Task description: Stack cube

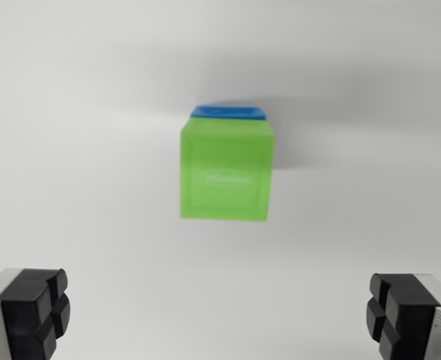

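Observation:
A green cube fills the middle of the wrist view, its top face turned toward the camera. A thin blue edge of another cube shows just past its far side, so the green one rests on the blue one. My gripper is open, raised above the stack and clear of it. One black fingertip shows at the bottom left corner and the other fingertip at the bottom right, with nothing between them.
A plain white table surface lies all around the stack. A soft shadow falls to the wrist view's right of the cubes.

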You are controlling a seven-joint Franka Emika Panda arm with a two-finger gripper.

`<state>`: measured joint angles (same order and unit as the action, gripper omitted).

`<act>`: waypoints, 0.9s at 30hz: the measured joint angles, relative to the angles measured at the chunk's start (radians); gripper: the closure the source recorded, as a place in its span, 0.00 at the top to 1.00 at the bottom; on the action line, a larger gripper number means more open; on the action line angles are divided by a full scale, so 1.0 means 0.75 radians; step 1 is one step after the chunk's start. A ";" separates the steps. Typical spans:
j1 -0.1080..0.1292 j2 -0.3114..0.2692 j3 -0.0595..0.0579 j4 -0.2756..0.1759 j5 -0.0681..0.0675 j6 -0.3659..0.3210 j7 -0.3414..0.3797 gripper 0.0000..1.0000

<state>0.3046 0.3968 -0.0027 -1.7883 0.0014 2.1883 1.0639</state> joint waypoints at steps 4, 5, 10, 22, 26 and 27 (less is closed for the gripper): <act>0.000 -0.024 0.000 0.020 0.000 -0.045 0.000 1.00; 0.000 -0.031 0.000 0.026 0.000 -0.057 0.000 1.00; 0.000 -0.061 0.000 0.058 0.000 -0.118 0.000 1.00; 0.000 -0.109 0.000 0.140 0.000 -0.248 0.000 1.00; 0.000 -0.120 0.000 0.173 0.000 -0.292 0.000 1.00; 0.000 -0.121 0.000 0.176 0.000 -0.297 0.000 1.00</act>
<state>0.3046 0.3063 -0.0028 -1.6559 0.0014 1.9654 1.0639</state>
